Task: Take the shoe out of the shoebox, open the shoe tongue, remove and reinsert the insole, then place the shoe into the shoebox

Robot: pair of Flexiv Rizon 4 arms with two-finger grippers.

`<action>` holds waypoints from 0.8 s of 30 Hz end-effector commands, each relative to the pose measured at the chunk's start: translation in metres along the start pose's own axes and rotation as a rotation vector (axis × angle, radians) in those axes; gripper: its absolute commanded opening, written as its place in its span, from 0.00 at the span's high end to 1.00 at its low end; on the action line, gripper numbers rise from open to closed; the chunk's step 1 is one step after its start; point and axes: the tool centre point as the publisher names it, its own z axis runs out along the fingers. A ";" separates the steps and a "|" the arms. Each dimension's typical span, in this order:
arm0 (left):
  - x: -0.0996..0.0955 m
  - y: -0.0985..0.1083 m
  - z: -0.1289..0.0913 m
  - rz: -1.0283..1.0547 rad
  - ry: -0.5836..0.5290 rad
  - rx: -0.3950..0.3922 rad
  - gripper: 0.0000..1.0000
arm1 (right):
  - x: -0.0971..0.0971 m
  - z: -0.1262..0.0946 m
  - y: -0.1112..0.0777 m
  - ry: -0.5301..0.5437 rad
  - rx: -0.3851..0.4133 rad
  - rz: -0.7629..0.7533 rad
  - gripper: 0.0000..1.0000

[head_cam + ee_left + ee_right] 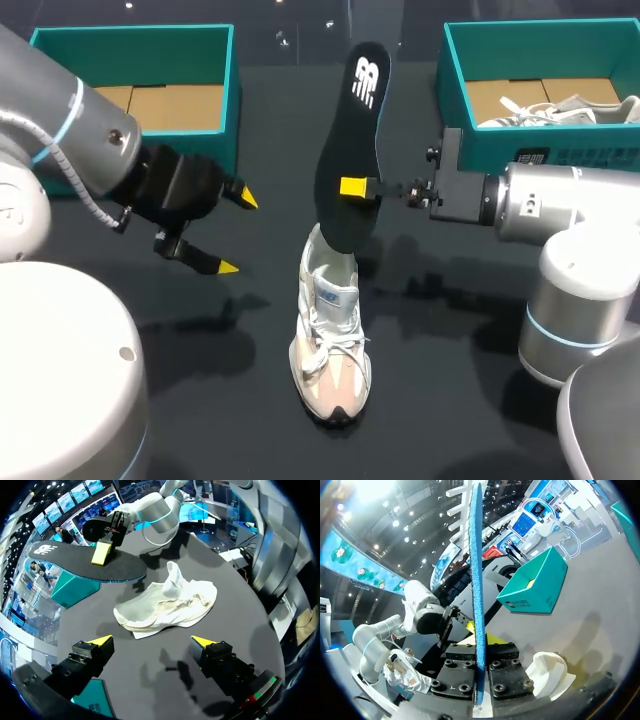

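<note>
My right end effector (pixel 358 188) pinches the black insole (pixel 345 150) upright over the sneaker (pixel 332 340) standing mid-bench (pixel 440 400). The insole's lower end covers part of the sneaker's collar. My left end effector (pixel 235 232) hangs wide open nearby.

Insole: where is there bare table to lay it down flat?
Bare table lies between the shoe and the left arm's base, near the open left gripper; another patch lies between shoe and right arm. Crowded: over the shoe's heel, where the right gripper holds the insole.
</note>
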 end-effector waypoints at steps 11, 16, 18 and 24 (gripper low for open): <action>-0.012 -0.005 0.030 -0.005 0.013 -0.035 0.00 | -0.001 0.007 -0.002 -0.009 -0.002 0.001 1.00; -0.019 0.004 0.049 -0.075 0.012 -0.060 0.00 | -0.010 0.022 0.001 0.040 -0.071 -0.123 1.00; -0.021 0.006 0.055 -0.101 0.014 -0.075 0.00 | -0.012 0.027 0.003 0.055 -0.078 -0.143 1.00; -0.023 0.006 0.072 -0.117 0.005 -0.106 0.00 | -0.024 0.034 0.006 0.093 -0.079 -0.158 1.00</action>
